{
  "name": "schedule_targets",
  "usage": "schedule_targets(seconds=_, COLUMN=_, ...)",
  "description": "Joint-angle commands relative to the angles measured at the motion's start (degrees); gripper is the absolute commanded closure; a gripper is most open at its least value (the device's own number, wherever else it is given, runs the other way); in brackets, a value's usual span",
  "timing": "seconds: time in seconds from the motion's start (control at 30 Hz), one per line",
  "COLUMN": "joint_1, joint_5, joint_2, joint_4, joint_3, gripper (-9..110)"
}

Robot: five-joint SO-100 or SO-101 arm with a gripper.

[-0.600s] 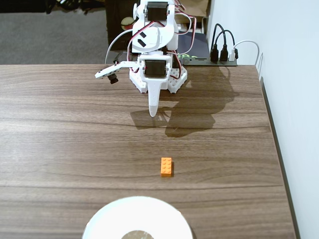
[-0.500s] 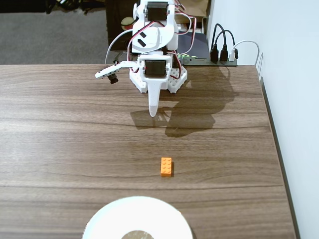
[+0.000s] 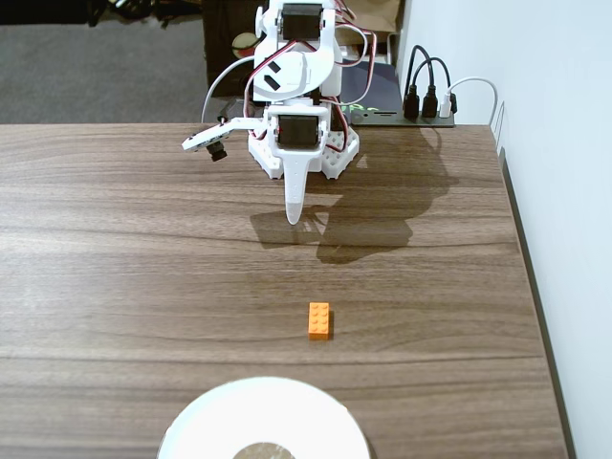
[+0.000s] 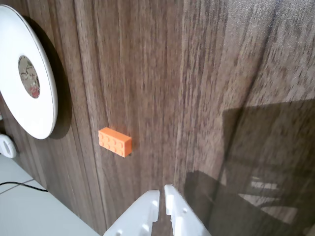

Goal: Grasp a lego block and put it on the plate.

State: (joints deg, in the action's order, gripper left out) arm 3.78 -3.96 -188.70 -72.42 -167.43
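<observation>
You are looking at a wide wood-grain counter (image 3: 134,258) that takes up most of both views. Your white arm (image 3: 298,91) sits folded at the counter's far edge in the fixed view, well apart from the plate. The plate (image 3: 263,419) is round and white with a brownish-grey centre, cut off by the bottom edge of the fixed view; in the wrist view it lies at the upper left (image 4: 34,105). Your gripper (image 3: 295,218) hangs with its tip pointing down toward the counter, far from the plate, and its jaws are together with only a thin slit between the tips (image 4: 162,194), holding nothing. The lego block (image 3: 319,319), small and orange, lies flat on the counter between the plate and the gripper, nearer the plate and a little to its right in the fixed view. Its long axis runs from the plate's side toward the arm, studs up. In the wrist view the lego block (image 4: 114,141) lies to the right of the plate.
</observation>
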Motion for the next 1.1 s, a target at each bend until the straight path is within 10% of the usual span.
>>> schedule_targets(seconds=0.0, joint_1=-0.18, joint_5=-0.09, joint_2=0.18, joint_4=-0.26, joint_3=0.09, gripper=101)
schedule_targets(seconds=1.07, joint_1=0.35, joint_5=-0.26, joint_2=10.81, joint_4=5.62, joint_3=2.72, gripper=101)
